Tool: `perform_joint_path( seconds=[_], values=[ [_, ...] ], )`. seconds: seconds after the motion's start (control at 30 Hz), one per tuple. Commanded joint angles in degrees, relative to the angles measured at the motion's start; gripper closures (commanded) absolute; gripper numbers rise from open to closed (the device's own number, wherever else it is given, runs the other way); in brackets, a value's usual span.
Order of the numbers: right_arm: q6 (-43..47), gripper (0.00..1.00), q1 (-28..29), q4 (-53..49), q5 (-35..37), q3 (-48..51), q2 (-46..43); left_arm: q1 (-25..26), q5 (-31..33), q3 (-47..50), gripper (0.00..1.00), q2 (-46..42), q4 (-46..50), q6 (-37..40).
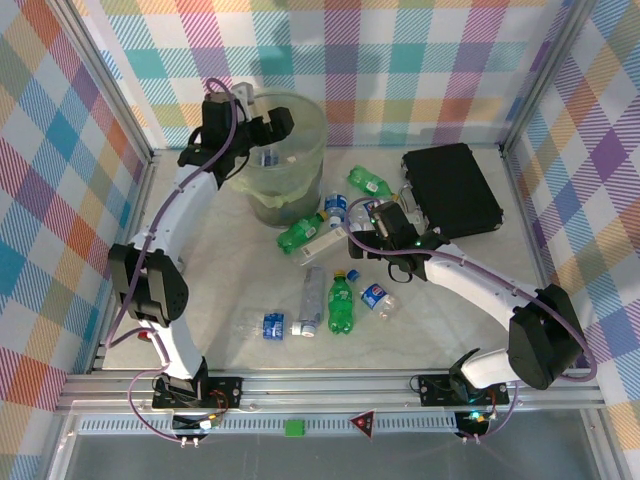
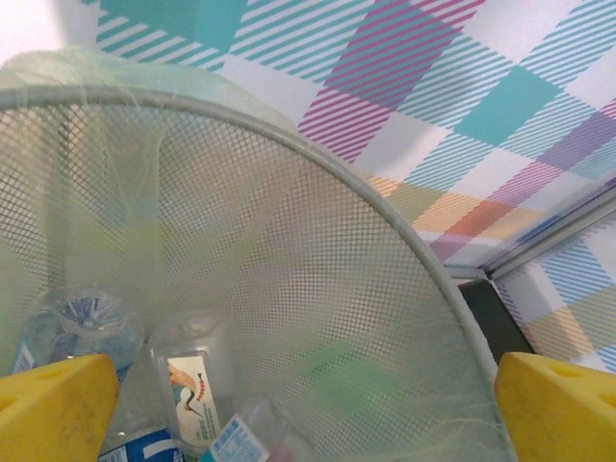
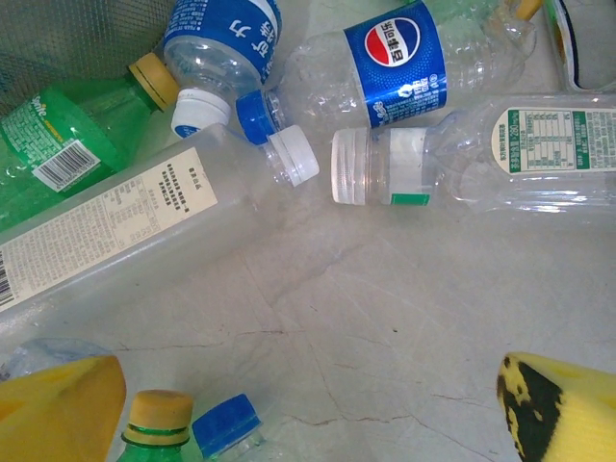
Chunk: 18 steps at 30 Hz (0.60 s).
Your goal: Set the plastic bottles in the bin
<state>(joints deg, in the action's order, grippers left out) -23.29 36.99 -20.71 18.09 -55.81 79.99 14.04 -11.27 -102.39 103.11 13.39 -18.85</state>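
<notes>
The bin (image 1: 300, 160) is a grey mesh basket with a pale green liner, standing at the back left. My left gripper (image 1: 281, 120) hangs over its mouth, open and empty (image 2: 308, 416). Inside the bin lie a clear bottle with a picture label (image 2: 191, 383) and a clear blue-labelled one (image 2: 82, 327). My right gripper (image 1: 375, 241) hovers open and empty (image 3: 308, 409) over bare tabletop. Around it lie a Pepsi bottle (image 3: 395, 56), a big clear white-labelled bottle (image 3: 106, 231), a green bottle (image 3: 67, 135) and a clear green-labelled bottle (image 3: 481, 154). Several more bottles (image 1: 343, 300) lie nearer the front.
A black rectangular case (image 1: 452, 190) lies at the back right, just beyond the right gripper. A green bottle (image 1: 370, 182) rests by its left edge. Checked walls close in the table on three sides. A crushed blue-labelled bottle (image 1: 272, 325) lies toward the front left.
</notes>
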Motion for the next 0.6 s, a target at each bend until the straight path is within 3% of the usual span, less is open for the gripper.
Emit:
perform_joint_path(
  seconds=[0.0, 0.33, 0.43, 0.57],
  values=[
    [0.9, 0.01, 0.2, -1.1, 1.9, 0.6, -1.0, -0.3, 1.0, 0.5, 0.0, -6.3, -2.0, -0.4],
    [9.1, 0.01, -2.1, -3.1, 3.6, -3.7, 4.5, -0.4, 7.2, 18.9, 0.0, -24.7, -7.1, 0.5],
    [13.8, 0.01, -3.8, -6.5, 1.6, -8.8, 9.4, -0.4, 10.9, 26.4, 0.0, -30.7, -7.2, 0.6],
    [13.7, 0.01, -5.6, -12.8, 4.5, -17.7, 17.1, -0.4, 14.9, 37.2, 0.0, -36.9, -9.2, -1.9]
  ],
)
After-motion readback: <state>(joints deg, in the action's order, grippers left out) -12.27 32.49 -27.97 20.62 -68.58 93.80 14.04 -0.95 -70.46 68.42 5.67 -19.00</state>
